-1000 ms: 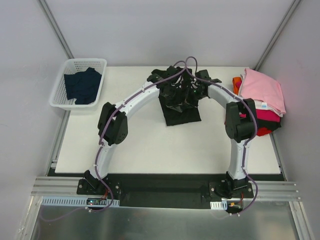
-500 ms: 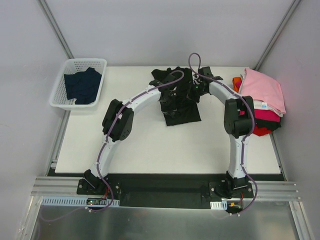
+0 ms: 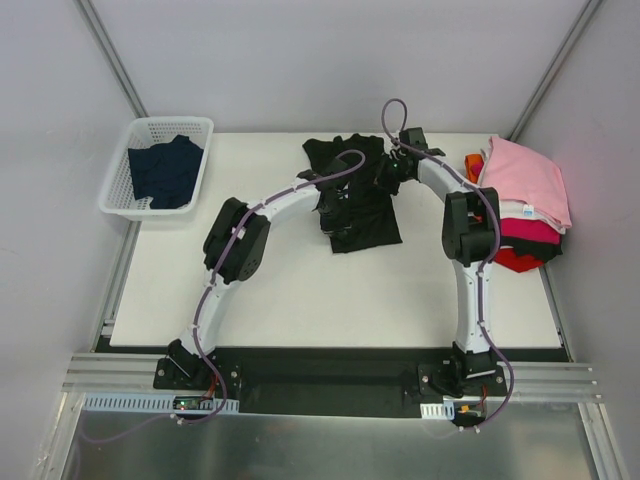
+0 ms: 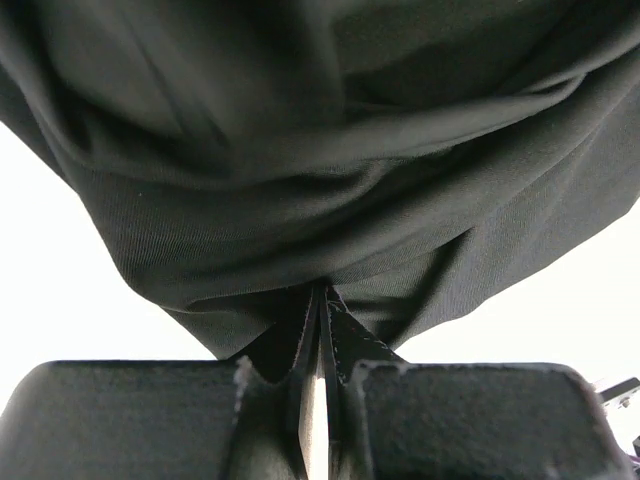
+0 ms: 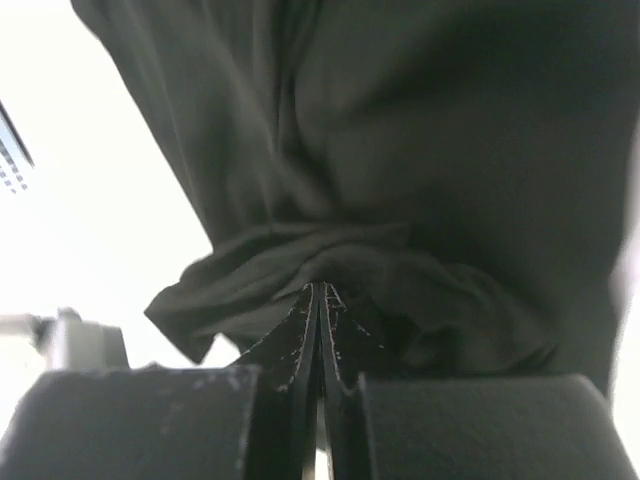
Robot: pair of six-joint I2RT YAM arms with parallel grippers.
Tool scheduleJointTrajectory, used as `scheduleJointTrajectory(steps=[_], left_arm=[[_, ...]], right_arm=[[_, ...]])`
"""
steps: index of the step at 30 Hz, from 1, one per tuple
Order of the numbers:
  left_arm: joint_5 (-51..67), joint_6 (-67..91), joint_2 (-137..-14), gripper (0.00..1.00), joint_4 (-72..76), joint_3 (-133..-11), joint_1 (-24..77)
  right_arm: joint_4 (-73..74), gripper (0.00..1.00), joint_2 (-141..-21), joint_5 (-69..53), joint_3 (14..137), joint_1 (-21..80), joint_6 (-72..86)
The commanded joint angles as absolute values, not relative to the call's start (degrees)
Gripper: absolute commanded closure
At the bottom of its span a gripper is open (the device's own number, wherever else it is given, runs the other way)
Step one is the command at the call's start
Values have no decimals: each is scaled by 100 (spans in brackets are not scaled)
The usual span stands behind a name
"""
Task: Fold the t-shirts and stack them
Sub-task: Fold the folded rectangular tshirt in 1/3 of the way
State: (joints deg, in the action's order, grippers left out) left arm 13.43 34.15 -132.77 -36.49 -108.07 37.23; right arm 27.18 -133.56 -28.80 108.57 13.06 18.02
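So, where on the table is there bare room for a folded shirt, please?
Bare: the wide strip of table in front of the black shirt, and the patch between basket and left arm. Crowded: the right edge, by the shirt stack.

Black t-shirt (image 3: 365, 225), navy tee (image 3: 165, 172) inside a white lattice basket (image 3: 170, 122), and a pink tee (image 3: 525, 175).

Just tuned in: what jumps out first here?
The left gripper and right gripper meet over the table's far middle, each shut on the bunched black t-shirt. A stack topped by a pink t-shirt sits at the right edge; a white basket holding a navy t-shirt, far left.
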Motion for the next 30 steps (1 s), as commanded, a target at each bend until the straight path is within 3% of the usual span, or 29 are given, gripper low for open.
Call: scheduleJointTrajectory(steps=[1, 10, 19, 24, 30], left_arm=[[1274, 3489, -13043, 100, -3735, -10363, 3779], [1389, 3445, -13008, 100, -3727, -10415, 3797], [1520, 3472, -13043, 100, -3735, -10556, 3832], [1521, 3463, -12833, 100, -3727, -10240, 3850], [1529, 3480, -12061, 100, -3665, -9107, 3876]], right_arm=[[2338, 99, -13561, -2962, 11574, 1046, 2118], [2153, 98, -12702, -3067, 11225, 826, 2162], [2013, 98, -11216, -3270, 9099, 1037, 2153], [1670, 98, -11100, -3270, 8052, 1134, 2145], [1652, 99, -11171, -3314, 7682, 1248, 2013]])
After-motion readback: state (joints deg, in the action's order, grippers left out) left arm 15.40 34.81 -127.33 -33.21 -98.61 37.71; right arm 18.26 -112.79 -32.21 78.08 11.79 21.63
